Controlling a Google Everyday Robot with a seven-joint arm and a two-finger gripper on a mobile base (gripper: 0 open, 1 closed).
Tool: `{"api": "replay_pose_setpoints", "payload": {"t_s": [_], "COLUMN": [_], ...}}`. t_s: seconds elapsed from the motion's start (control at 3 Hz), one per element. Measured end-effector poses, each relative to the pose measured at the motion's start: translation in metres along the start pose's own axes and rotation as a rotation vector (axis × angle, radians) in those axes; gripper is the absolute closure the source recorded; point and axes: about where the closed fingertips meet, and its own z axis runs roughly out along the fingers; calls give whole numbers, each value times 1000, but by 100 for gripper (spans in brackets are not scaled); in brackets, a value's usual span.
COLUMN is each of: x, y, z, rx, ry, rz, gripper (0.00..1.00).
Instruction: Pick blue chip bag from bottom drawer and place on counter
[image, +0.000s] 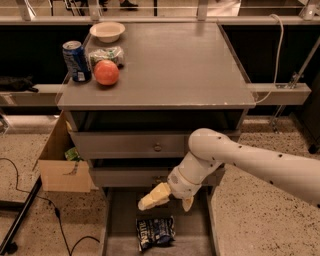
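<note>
The blue chip bag (155, 231) lies crumpled on the floor of the open bottom drawer (190, 239), near its middle. My gripper (169, 201) hangs just above the bag, at the end of the white arm that reaches in from the right. Its two pale yellow fingers (152, 197) are spread apart with nothing between them. The counter (170, 65) is the grey top of the cabinet above.
On the counter's back left stand a blue soda can (76, 61), a red apple (106, 72), a green-and-white packet (107, 54) and a white bowl (107, 31). Two upper drawers (130, 145) are closed. A cardboard box (60, 160) sits on the floor at left.
</note>
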Motion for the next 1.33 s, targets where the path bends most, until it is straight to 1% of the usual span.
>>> {"api": "replay_pose_setpoints", "payload": {"t_s": [0.33, 0.67, 1.0, 1.33], "x": [0, -4, 8, 10], "y": [0, -14, -52, -77], "z": [0, 9, 23, 39], "rx": [0, -34, -88, -135], "ry": [0, -40, -86, -120], "rz": [0, 27, 122, 188], "gripper": [0, 0, 0, 0]}}
